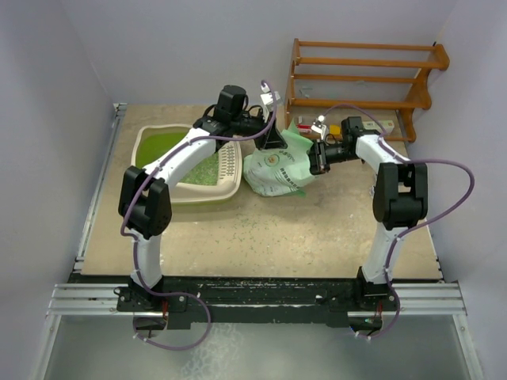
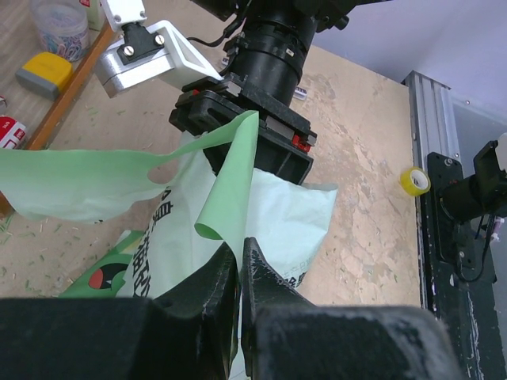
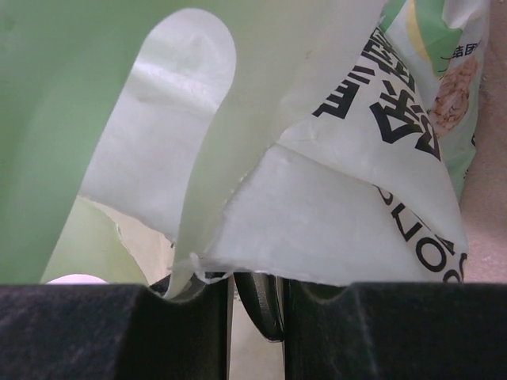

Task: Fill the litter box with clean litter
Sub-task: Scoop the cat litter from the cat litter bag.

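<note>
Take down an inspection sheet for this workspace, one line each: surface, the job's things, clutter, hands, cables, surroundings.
Surface: wooden table, scuffed, with small specks scattered near the bag.
Job's things: litter box at far left, some litter already inside; printed green bag lying just right of it.
Clutter: jar and yellow block by the rack; tape roll at the table's edge.
Hands: left hand shut on a strip of the bag; right hand gripping a dark cutting tool at the bag's top edge.
Cables: purple cables looped along both arms.
Surroundings: wooden rack at far right; metal rail along the near edge.
</note>
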You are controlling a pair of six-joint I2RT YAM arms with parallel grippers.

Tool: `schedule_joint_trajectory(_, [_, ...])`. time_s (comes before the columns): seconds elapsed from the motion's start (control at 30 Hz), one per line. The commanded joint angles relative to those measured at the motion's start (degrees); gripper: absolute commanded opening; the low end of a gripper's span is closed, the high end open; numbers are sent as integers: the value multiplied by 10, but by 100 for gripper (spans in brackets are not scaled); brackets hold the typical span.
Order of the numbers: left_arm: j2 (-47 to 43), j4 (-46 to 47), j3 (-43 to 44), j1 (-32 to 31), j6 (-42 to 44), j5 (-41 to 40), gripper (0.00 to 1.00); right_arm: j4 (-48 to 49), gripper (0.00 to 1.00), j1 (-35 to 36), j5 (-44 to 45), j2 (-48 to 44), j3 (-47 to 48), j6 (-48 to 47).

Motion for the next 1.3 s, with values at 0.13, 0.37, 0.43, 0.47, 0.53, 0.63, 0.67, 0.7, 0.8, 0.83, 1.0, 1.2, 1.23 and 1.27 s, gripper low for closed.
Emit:
schedule_joint_trajectory(0.13, [1,29,5,-7,-7,2,3,-37,0,-3,-147,6,13,-49])
schedule_joint_trajectory(0.37, [-4,31,6,-7,-11,-11,3,-342,0,-11,-218,49,126,-327])
schedule_joint_trajectory(0.43, [-9,31,8,-6,-11,-21,3,-513,0,-17,-232,81,179,-475])
schedule_joint_trajectory(0.47, [-11,32,9,-6,-10,-24,3,-532,0,-23,-235,89,187,-481])
schedule_joint_trajectory(0.53, [-15,32,9,-6,-8,-31,3,-533,0,-33,-237,87,180,-488])
schedule_joint_trajectory(0.63, [-17,27,14,-6,-7,-35,3,-532,0,-41,-236,77,175,-489])
schedule_joint_trajectory(0.67, [-19,25,14,-6,-7,-36,3,-532,0,-43,-234,71,174,-489])
schedule_joint_trajectory(0.7, [-22,25,13,-5,-7,-38,3,-532,0,-44,-232,65,174,-489])
schedule_joint_trajectory(0.8, [-30,22,13,-5,-2,-47,3,-530,0,-50,-229,42,173,-482])
schedule_joint_trajectory(0.83, [-32,20,13,-5,-2,-51,3,-524,0,-53,-226,33,171,-473])
schedule_joint_trajectory(1.0, [-49,24,14,-5,-1,-68,3,-507,0,-73,-213,2,162,-442])
schedule_joint_trajectory(1.2, [-71,25,12,0,1,-80,4,-494,0,-109,-194,-29,147,-416])
schedule_joint_trajectory(1.23, [-74,23,11,2,2,-82,6,-500,0,-114,-192,-31,147,-420])
schedule_joint_trajectory(1.27, [-78,22,10,3,2,-83,7,-506,0,-120,-193,-35,146,-424])
